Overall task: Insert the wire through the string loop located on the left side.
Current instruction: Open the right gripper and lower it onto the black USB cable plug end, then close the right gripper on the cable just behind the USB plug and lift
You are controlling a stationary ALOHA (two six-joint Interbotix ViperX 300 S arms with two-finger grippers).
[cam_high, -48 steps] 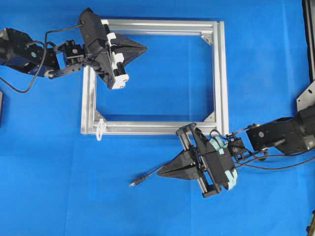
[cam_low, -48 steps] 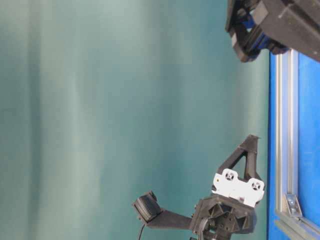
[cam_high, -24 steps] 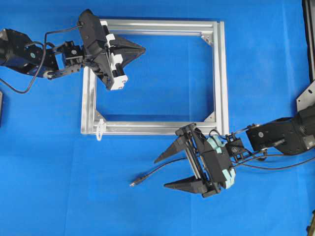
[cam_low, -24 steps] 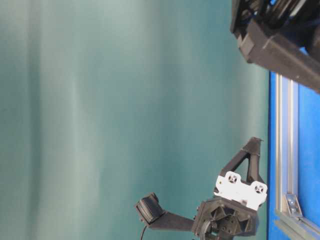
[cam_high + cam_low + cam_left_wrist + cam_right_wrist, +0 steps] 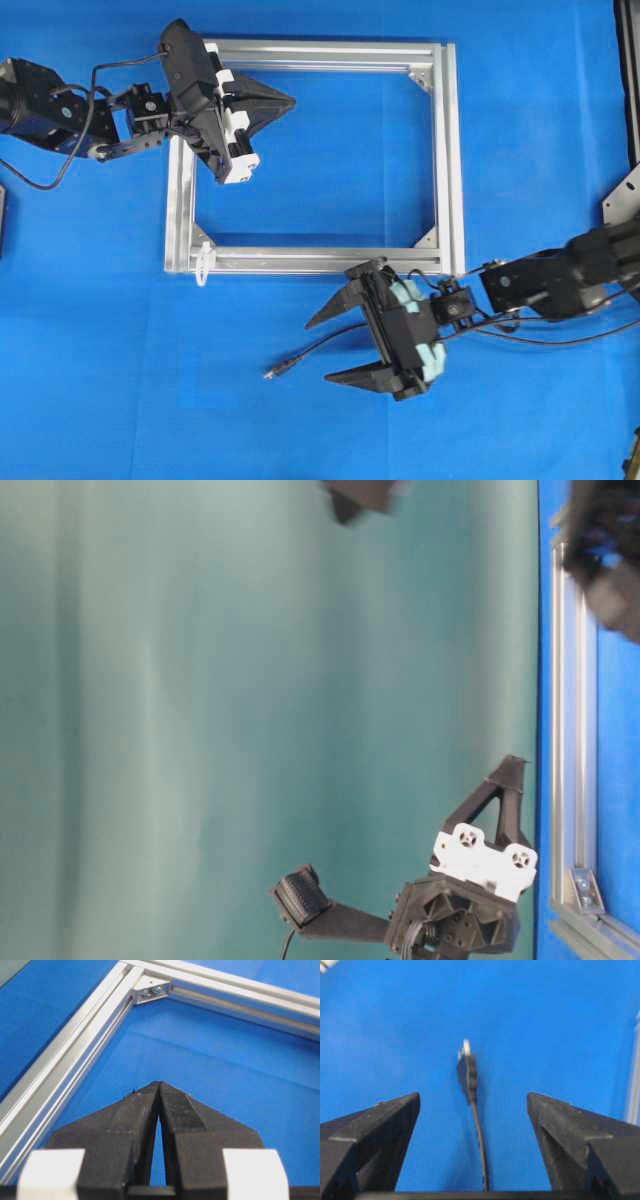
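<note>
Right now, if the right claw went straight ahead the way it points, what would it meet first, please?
Probably the wire: it lies on the cloth between the right claw's open fingers, plug ahead. Its height above the cloth is unclear.

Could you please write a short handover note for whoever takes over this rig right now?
Left gripper: shut, empty, above the top left part of the metal frame.
Right gripper: wide open, holding nothing, below the frame's bottom edge, one finger on each side of the wire.
Wire: lies loose on the blue table; its plug is just ahead of the open fingers, pointing left in the overhead view.
String loop: at the frame's bottom left corner, empty.
Done: right gripper lined up over the wire.
Left: grasp the wire, carry the plug to the loop, thread it through.
</note>
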